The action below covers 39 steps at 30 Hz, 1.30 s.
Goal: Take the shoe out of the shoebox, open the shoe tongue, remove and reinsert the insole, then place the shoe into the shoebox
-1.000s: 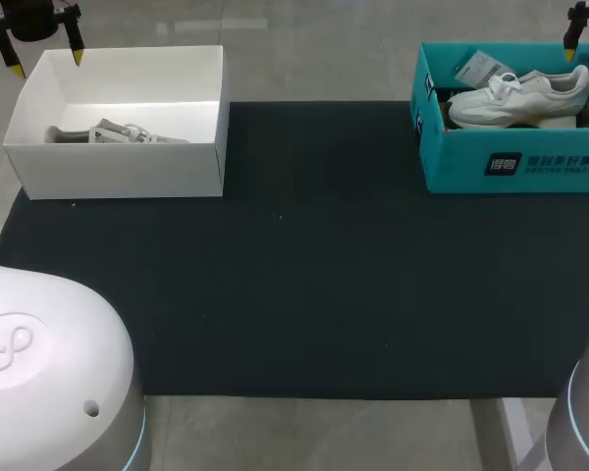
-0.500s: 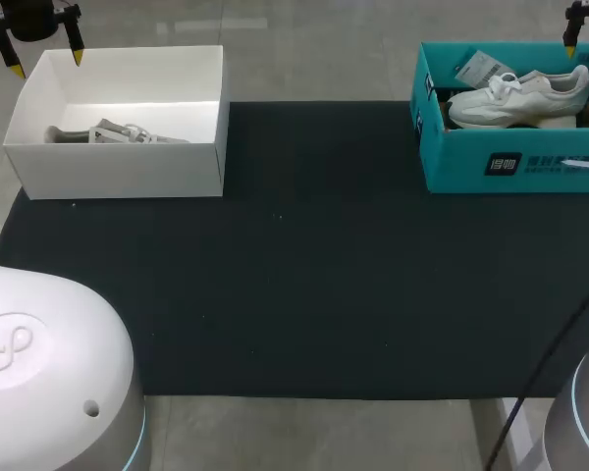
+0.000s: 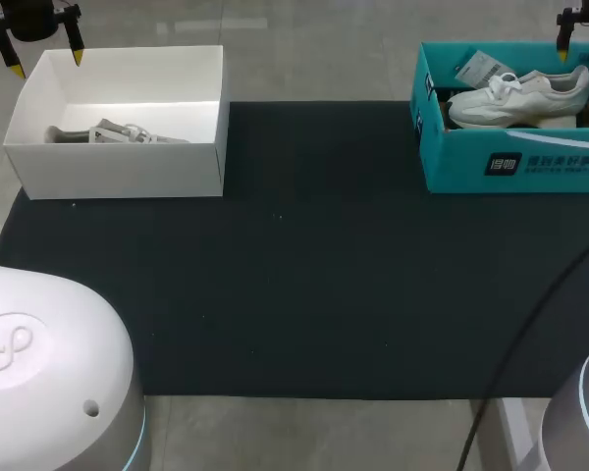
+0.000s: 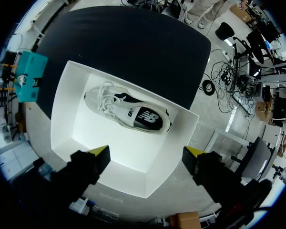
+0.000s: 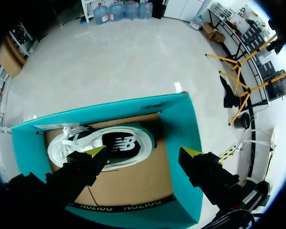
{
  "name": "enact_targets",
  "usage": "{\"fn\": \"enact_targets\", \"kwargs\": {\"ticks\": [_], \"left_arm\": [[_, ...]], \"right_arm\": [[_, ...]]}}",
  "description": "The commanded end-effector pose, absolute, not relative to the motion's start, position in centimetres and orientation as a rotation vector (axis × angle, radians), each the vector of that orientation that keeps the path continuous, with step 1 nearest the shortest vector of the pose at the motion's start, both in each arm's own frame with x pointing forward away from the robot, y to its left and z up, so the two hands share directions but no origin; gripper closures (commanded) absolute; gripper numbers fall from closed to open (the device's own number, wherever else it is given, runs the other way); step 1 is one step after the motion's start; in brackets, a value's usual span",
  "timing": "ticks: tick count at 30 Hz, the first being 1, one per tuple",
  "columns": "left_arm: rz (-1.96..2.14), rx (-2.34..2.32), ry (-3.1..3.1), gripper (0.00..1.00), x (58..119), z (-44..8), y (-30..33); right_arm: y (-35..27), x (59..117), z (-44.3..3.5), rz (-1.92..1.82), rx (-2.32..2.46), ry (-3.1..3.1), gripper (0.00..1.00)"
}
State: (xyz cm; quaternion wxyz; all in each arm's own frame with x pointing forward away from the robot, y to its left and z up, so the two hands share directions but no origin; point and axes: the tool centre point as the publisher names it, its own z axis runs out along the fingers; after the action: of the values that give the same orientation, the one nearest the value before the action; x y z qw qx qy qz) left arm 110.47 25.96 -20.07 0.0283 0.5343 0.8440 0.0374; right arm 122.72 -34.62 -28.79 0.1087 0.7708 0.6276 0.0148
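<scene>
Nearest, at the lower left of the head view, sits the rounded white housing [image 3: 49, 363] of my left arm, and a sliver of the right arm's housing [image 3: 581, 417] shows in the lower right corner. Beyond them a black mat [image 3: 304, 255] fills the middle of the frame. At the upper left stands a white shoebox [image 3: 118, 175] with no lid on it. Inside, a grey-and-white shoe [image 3: 118, 132] lies on its side close to the near wall. At the upper right stands a teal shoebox [image 3: 471, 167], also without a lid, holding a white shoe [image 3: 518, 96] on its side and a paper tag [image 3: 481, 67] by the far wall. Farthest off, the left gripper [image 4: 148, 151] hangs above the white box's far left corner, its yellow-tipped fingers spread wide with nothing between them. The right gripper [image 5: 143, 152] hangs over the teal box at the frame's upper right edge, likewise spread wide and touching nothing, with the white shoe below and ahead of its fingers.
</scene>
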Motion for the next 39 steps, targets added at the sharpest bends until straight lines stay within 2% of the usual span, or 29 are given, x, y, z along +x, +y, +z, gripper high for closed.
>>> {"fn": "enact_targets", "kwargs": {"ticks": [1,13,34,35,36,37,39], "left_arm": [[0.118,1.651,2.605,0.0,110.4,-20.0,26.0],[0.118,1.651,2.605,0.0,110.4,-20.0,26.0],[0.118,1.651,2.605,0.0,110.4,-20.0,26.0],[0.118,1.651,2.605,0.0,110.4,-20.0,26.0],[0.118,1.651,2.605,0.0,110.4,-20.0,26.0],[0.118,1.651,2.605,0.0,110.4,-20.0,26.0],[0.118,1.651,2.605,0.0,110.4,-20.0,26.0]], "right_arm": [[-35.5,123.9,-30.0,0.034,2.279,1.882,0.0],[-37.2,124.6,-32.6,0.004,2.2,1.992,0.0],[-36.7,126.7,-35.4,-0.136,2.195,2.191,0.0],[-36.8,126.7,-35.4,-0.146,2.198,2.195,0.05],[-36.8,126.6,-35.4,-0.152,2.2,2.196,0.4],[-36.9,126.6,-35.4,-0.169,2.204,2.2,0.55],[-37.0,126.6,-35.4,-0.183,2.209,2.21,0.6]]}}
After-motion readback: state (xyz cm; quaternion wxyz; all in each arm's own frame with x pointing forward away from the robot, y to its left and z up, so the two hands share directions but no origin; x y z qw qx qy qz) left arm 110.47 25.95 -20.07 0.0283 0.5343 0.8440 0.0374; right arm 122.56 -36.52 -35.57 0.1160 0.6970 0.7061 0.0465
